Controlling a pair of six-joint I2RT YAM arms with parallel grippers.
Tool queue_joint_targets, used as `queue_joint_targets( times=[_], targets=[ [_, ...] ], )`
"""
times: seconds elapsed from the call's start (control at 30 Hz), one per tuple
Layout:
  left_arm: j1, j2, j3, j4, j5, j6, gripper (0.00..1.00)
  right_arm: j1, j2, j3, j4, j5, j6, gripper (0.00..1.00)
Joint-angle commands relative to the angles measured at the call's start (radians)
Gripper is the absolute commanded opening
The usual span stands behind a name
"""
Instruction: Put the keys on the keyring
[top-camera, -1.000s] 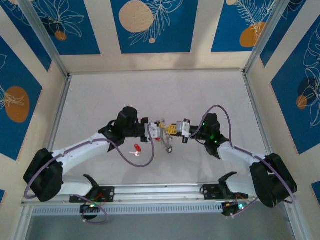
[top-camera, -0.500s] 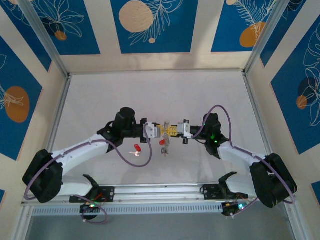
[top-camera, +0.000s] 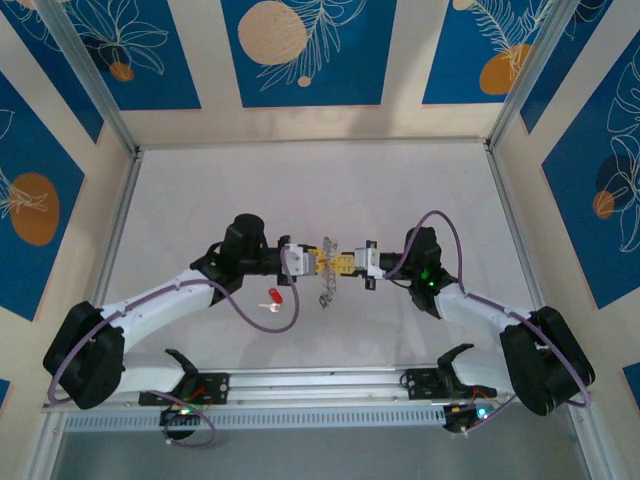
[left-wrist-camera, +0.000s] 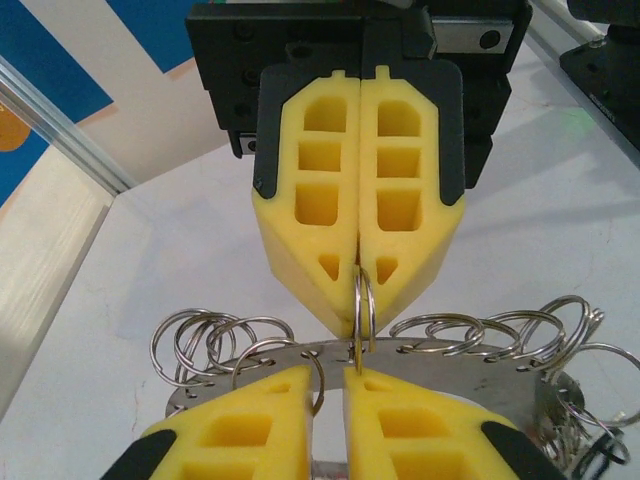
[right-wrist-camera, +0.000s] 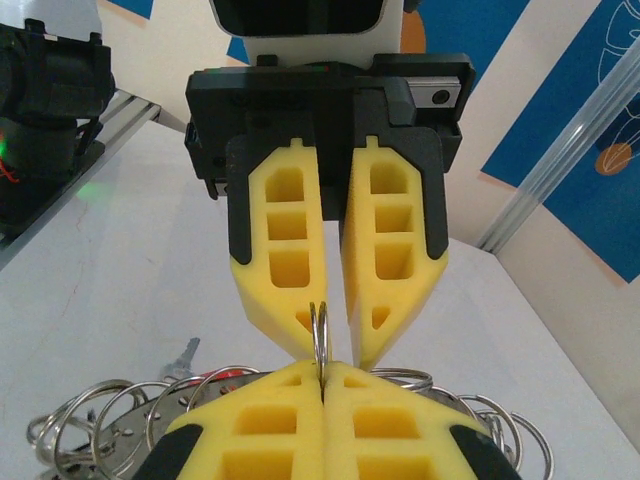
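Note:
The keyring (top-camera: 325, 284) is a flat silvery plate (left-wrist-camera: 480, 378) strung with several small split rings, and it hangs between the two grippers above the table. My right gripper (top-camera: 340, 264) (right-wrist-camera: 322, 368) is shut on one upright split ring (right-wrist-camera: 320, 330) of it. My left gripper (top-camera: 311, 262) (left-wrist-camera: 328, 374) faces it tip to tip, jaws a narrow gap apart, touching the rings but clamping nothing. One red-headed key (top-camera: 272, 296) lies on the table below the left wrist. The same key's silver blade (right-wrist-camera: 186, 351) and red head (right-wrist-camera: 216, 374) show behind the rings.
The white table (top-camera: 320, 190) is walled by cream and blue panels with aluminium posts. A purple cable (top-camera: 262, 318) loops under the left arm near the loose key. The metal rail (top-camera: 320, 382) with both arm bases runs along the near edge.
The left arm has drawn slightly left, and the keyring has swung from a slanted hang to straight under the meeting fingertips. The right gripper has stayed shut in place.

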Motion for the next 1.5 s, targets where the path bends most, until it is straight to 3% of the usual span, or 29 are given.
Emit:
queue_joint_targets(
  times=[0.0,0.27,0.53,0.87,1.07,1.2,1.3,1.47],
  targets=[
    [0.002,-0.015,-0.005,0.046,0.090,-0.008,0.17,0.009,0.008,0.015,0.028,-0.002,-0.007,0.00],
    [0.002,-0.013,0.008,-0.053,0.092,0.049,0.19,0.010,0.000,0.006,0.041,0.042,-0.015,0.00],
    [0.002,-0.012,0.007,-0.022,0.092,0.028,0.20,0.013,0.006,0.005,0.039,0.045,-0.021,0.00],
    [0.002,-0.005,0.016,0.019,0.076,-0.002,0.15,0.033,0.018,0.025,-0.005,0.055,-0.056,0.00],
    [0.002,0.014,0.019,0.021,0.080,-0.004,0.03,0.036,0.024,0.021,0.025,0.049,-0.041,0.00],
    [-0.001,0.011,0.036,-0.022,0.016,0.017,0.00,0.035,0.017,0.020,0.005,0.085,-0.044,0.00],
    [-0.019,0.012,0.069,-0.119,-0.081,0.073,0.00,0.038,0.003,0.029,-0.068,0.157,-0.062,0.15],
    [-0.057,0.028,0.118,-0.232,-0.193,0.134,0.00,0.040,-0.004,0.052,-0.167,0.222,-0.090,0.19]
  ],
)
